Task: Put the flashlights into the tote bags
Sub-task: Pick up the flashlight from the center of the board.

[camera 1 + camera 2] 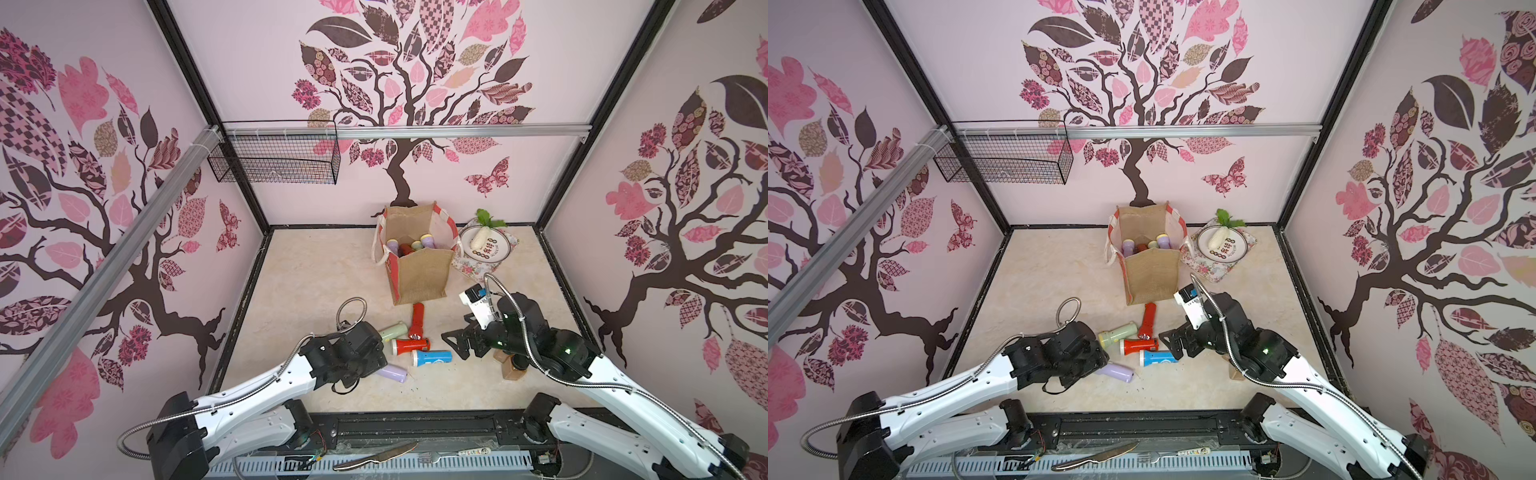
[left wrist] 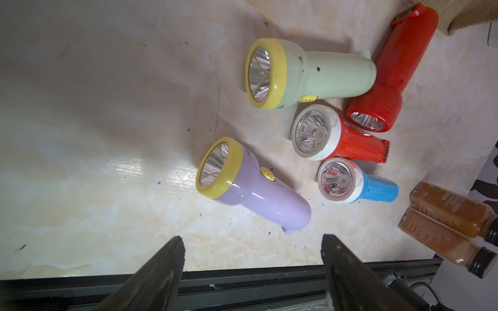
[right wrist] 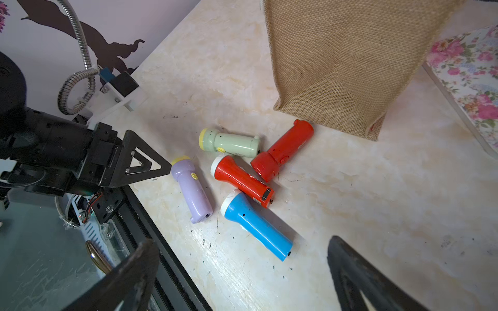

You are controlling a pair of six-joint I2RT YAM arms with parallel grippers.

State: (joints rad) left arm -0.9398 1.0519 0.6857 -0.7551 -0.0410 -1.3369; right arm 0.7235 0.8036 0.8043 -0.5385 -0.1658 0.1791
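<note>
Our left end effector (image 2: 253, 242) stood with its jaws wide apart and empty. We judged this was to straddle the lilac plastic flashlight with a yellow ring (image 2: 256, 196), which lay on its side just ahead of the fingertips. Our right end effector (image 3: 244, 243) was spread fully and held nothing, with the blue plastic flashlight with a white ring (image 3: 256, 223) just ahead of it. Beyond these lay the pale green flashlight (image 2: 323, 75), the short red flashlight with a white ring (image 2: 350, 145) and the long all-red flashlight (image 2: 398, 67), clustered closely on the marbled bench (image 2: 107, 134). Farther ahead of both end effectors the boxy brown burlap tote bag (image 1: 419, 274) stood upright with its mouth open, probably so that flashlights could be dropped in from above. Several flashlights (image 1: 409, 245) were already inside.
</note>
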